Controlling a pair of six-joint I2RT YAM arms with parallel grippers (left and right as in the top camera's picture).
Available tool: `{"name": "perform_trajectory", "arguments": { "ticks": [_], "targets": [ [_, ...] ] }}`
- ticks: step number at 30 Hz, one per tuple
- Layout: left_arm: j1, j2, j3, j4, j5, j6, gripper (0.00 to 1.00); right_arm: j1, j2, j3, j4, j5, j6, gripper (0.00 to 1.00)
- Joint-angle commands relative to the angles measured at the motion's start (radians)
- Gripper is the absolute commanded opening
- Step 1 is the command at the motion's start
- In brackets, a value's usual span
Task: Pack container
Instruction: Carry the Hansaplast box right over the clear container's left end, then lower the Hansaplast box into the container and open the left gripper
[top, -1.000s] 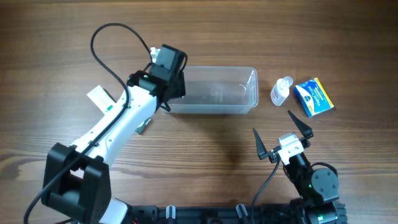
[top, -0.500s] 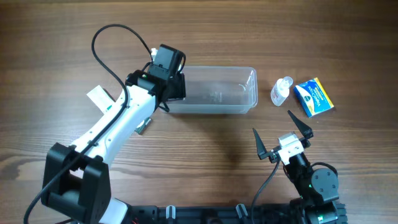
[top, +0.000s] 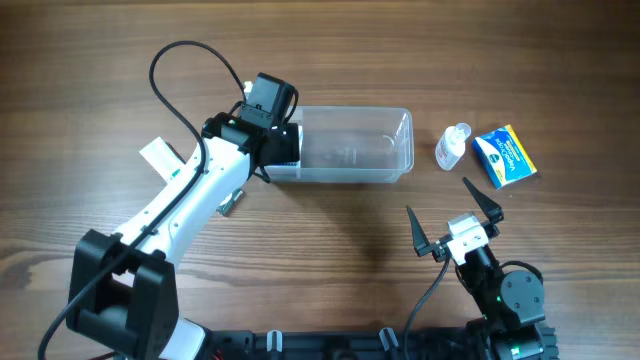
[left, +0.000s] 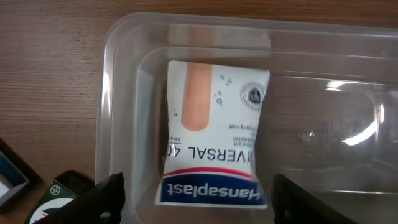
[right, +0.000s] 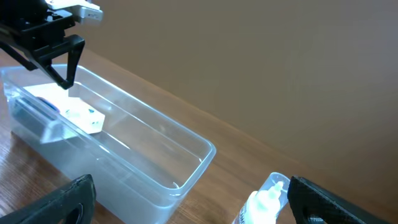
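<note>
I'm watching the left gripper (left: 199, 196) spreading over the last second. Its jaws are now standing wide, each finger clear of the plaster box (left: 214, 134) lying between them. The arm has also been edging slightly further over the left end of the container (top: 400, 150). I'm reading that as a release: the plaster box is resting flat on the container floor, tight against the left end wall, so one item is looking packed. The right gripper (top: 436, 196) is waiting in front of the container's right end, fully spread and carrying nothing.

The container is sitting on the table (top: 330, 260) (brown, matte, wood-grained). It is a clear, colourless, glossy tub, long and shallow, with rounded corners and a rolled rim that is catching bright glints. The plaster box is thin white card with a blue band along one edge, and its sides are bowing inward a little. Just beyond the container's right end, a small clear bottle (top: 452, 146) and a blue carton (top: 505, 157) with a yellow edge are lying outside it, which I'm judging are still to go in.
</note>
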Motion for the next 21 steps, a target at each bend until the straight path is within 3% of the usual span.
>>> {"name": "perform_trajectory", "arguments": {
  "ticks": [1,4,9,11,14,18,21],
  "targets": [
    [0.005,0.009,-0.001,-0.004,0.008,0.012,0.75,-0.005,-0.008,-0.002,0.006,-0.019,-0.005,1.00],
    [0.005,0.008,-0.001,0.000,0.008,0.012,0.67,-0.005,-0.008,-0.002,0.006,-0.019,-0.005,1.00],
    [0.000,0.008,-0.001,0.011,0.008,0.012,0.65,-0.005,-0.008,-0.002,0.006,-0.019,-0.005,1.00],
    [-0.009,0.008,0.000,0.023,0.009,0.011,0.56,-0.005,-0.008,-0.002,0.006,-0.019,-0.005,1.00],
    [-0.030,0.008,0.001,0.056,0.013,0.010,0.17,-0.005,-0.008,-0.002,0.006,-0.019,-0.005,1.00],
    [-0.082,0.008,0.019,0.072,0.050,0.004,0.04,-0.005,-0.008,-0.002,0.006,-0.019,-0.005,1.00],
    [-0.121,0.009,0.020,0.083,0.050,-0.006,0.04,-0.005,-0.008,-0.002,0.006,-0.019,-0.005,1.00]
  ]
}}
